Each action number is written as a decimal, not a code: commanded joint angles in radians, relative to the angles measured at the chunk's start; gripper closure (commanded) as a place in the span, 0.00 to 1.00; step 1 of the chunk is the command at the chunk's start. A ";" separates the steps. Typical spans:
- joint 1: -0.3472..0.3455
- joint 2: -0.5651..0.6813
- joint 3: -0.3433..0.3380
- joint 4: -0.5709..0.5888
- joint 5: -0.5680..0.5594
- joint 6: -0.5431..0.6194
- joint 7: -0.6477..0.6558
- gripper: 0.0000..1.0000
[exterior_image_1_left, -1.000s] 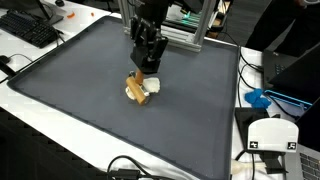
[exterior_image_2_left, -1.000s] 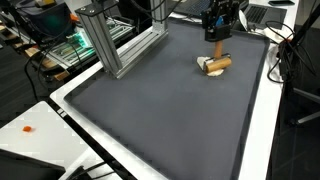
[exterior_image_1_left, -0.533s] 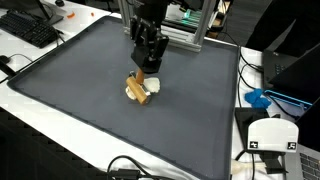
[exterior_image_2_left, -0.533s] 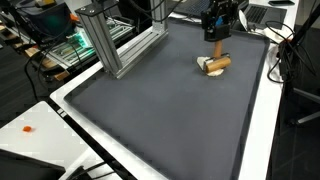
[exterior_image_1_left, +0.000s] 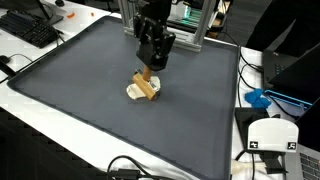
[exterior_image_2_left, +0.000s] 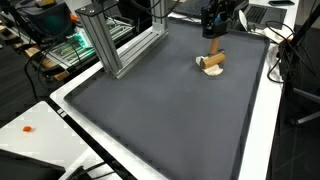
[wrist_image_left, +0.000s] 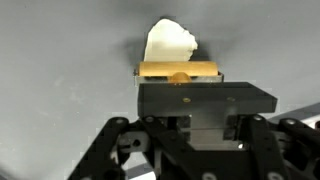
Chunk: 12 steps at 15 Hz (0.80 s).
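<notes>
A small tool with a wooden handle and a wooden roller head (exterior_image_1_left: 146, 90) stands on the dark grey mat (exterior_image_1_left: 80, 80). Its head rests on a white lump on the mat and its handle points up. It shows in both exterior views (exterior_image_2_left: 211, 63). My gripper (exterior_image_1_left: 154, 62) is right above it (exterior_image_2_left: 214, 34) and shut on the top end of the handle. In the wrist view the wooden roller (wrist_image_left: 178, 71) lies crosswise at my fingers (wrist_image_left: 190, 100), with the white lump (wrist_image_left: 170, 42) beyond it. The fingertips are hidden behind the gripper body.
An aluminium frame (exterior_image_2_left: 115, 45) stands at the back of the mat. A keyboard (exterior_image_1_left: 25, 25) lies beyond one mat edge. A blue item (exterior_image_1_left: 262, 98) and a white device (exterior_image_1_left: 270, 135) sit on the white table beyond another. Cables (exterior_image_1_left: 125, 168) lie near the front edge.
My gripper has risen a little and shifted sideways. The wooden handle still stands up under the gripper.
</notes>
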 joint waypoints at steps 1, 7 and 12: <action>-0.002 0.013 0.020 -0.005 0.029 -0.069 -0.033 0.71; -0.004 0.022 0.024 0.007 0.031 -0.086 -0.040 0.67; -0.001 0.033 0.022 0.019 0.023 -0.088 -0.035 0.68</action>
